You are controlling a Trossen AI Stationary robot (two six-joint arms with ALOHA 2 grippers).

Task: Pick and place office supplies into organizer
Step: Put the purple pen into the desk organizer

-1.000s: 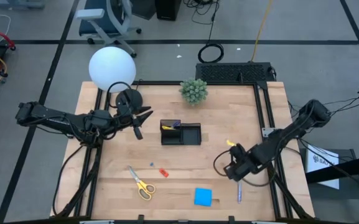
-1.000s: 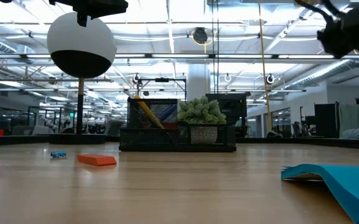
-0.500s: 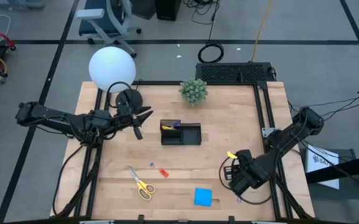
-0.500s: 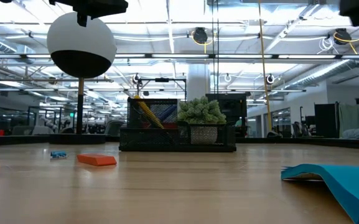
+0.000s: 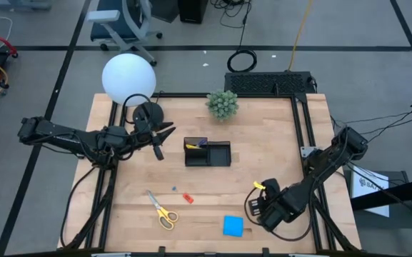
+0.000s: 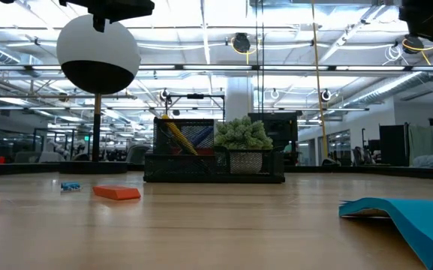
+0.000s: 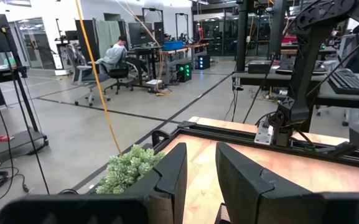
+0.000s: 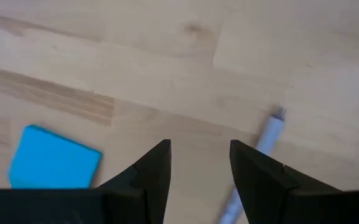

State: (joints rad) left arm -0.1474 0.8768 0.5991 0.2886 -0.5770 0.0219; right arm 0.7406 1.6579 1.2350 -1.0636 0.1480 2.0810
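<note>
Right end effector (image 8: pixel 196 163): fingers stand apart with nothing between them, pointed down at the bare wooden surface (image 8: pixel 104 56). It hovers low over the near right part of the surface.

Pen (image 8: pixel 261 144): slim, grey-blue, lying flat just beyond and to one side of the right end effector's fingertips, partly hidden behind one finger. In the high view the arm covers it. Judged light, rigid and smooth, so likely to roll or slip. The sensible hold is across the barrel near its middle, fingers square to its length.

Blue sticky-note pad (image 8: pixel 53 158): flat on the surface just to the other side of the same fingertips. Judged light, thin and slightly flexible; it offers only its edges for a hold.

Farther off lie the yellow-handled scissors (image 5: pixel 163 211) and a small red piece (image 5: pixel 188 198). The black organizer (image 5: pixel 208 153) sits well apart, toward mid-surface, already holding some items.

Left end effector (image 5: pixel 160 140): raised beside the organizer, waiting. Its fingers show a narrow gap with nothing held.
</note>
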